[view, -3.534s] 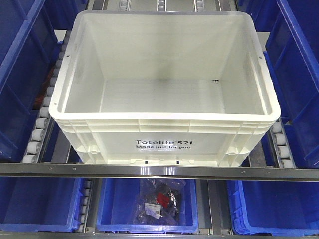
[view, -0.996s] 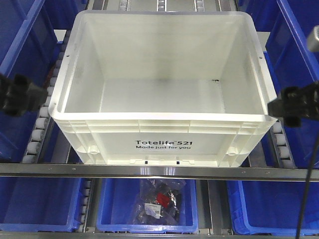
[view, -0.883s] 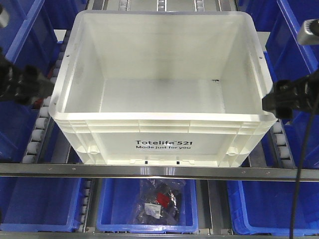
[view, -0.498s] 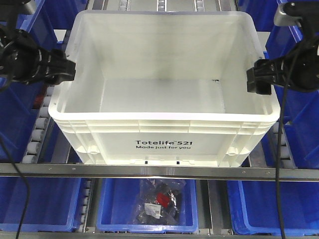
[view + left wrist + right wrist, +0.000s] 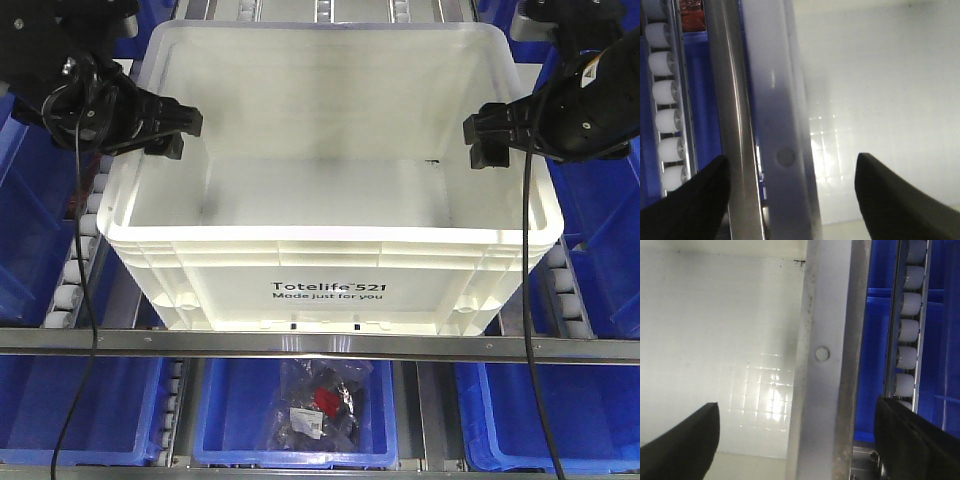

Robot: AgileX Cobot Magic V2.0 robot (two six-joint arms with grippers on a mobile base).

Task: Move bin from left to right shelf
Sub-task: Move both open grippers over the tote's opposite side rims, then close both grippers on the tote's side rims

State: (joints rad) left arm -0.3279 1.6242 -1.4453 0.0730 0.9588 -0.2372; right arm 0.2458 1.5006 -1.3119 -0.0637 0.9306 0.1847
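Both arms have swung in over the bin's side walls in the past half-second, having first entered from the edges of the front view about a second ago. The bin itself has not shifted.

The left gripper (image 5: 172, 136) hangs open astride the left rim. Its wrist view shows one black finger (image 5: 692, 202) outside the wall above a grey side rail (image 5: 735, 125). The other finger (image 5: 900, 200) is over the white interior, and neither visibly touches the plastic.

The right gripper (image 5: 482, 142) mirrors it on the opposite rim, jaws spread wide. One finger (image 5: 677, 440) is inside the wall and the other (image 5: 912, 440) is outside, above a row of white rollers (image 5: 910, 330).

Between the two grippers sits the bin (image 5: 330, 275), a large white tote standing upright on the roller shelf. "Totelife 521 Made just for you" is printed on its near side. Its base stands just behind the front rail (image 5: 320, 343).

Black cables (image 5: 527, 290) trail down from both arms past the tote's corners. Outward of each gripper stand blue bins (image 5: 30, 230). Below the front rail, under the tote, a lower blue bin (image 5: 215, 410) holds a clear bag (image 5: 318, 405) of small parts, one of them red.
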